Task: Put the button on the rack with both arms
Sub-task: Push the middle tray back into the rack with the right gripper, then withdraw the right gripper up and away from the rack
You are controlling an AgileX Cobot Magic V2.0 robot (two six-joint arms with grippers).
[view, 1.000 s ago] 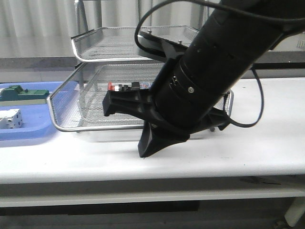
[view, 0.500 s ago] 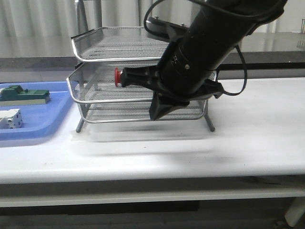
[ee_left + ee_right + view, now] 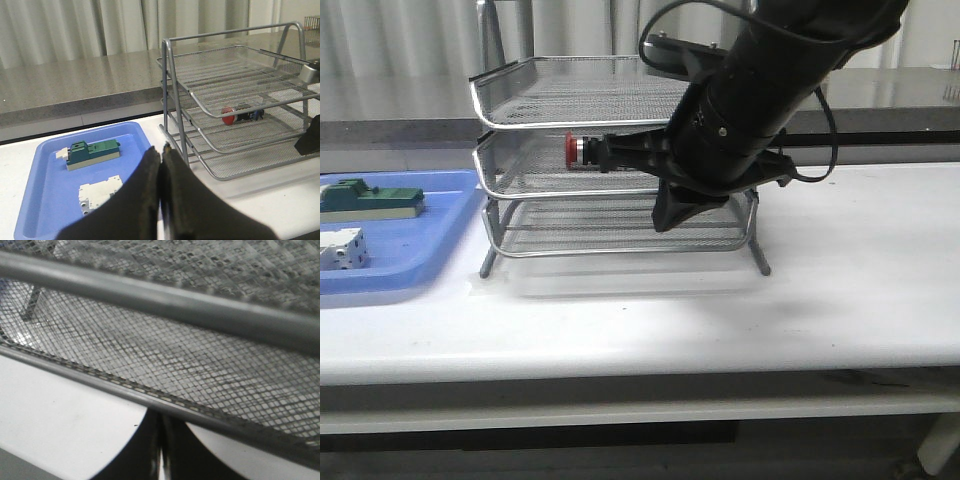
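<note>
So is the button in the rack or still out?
In. The button lies on its side on the rack's middle tier, clear of both arms' jaws.

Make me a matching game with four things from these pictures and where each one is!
Things:
1. button
2. green block
3. white terminal block
4. left hand

Places or states:
A. on the blue tray, on the side nearer the left arm's camera
B. fingers closed together, holding nothing
C. lying in the middle tier of the rack
D. on the blue tray, on the side farther from the left arm's camera

Pairs: 1-C, 2-D, 3-A, 4-B
</note>
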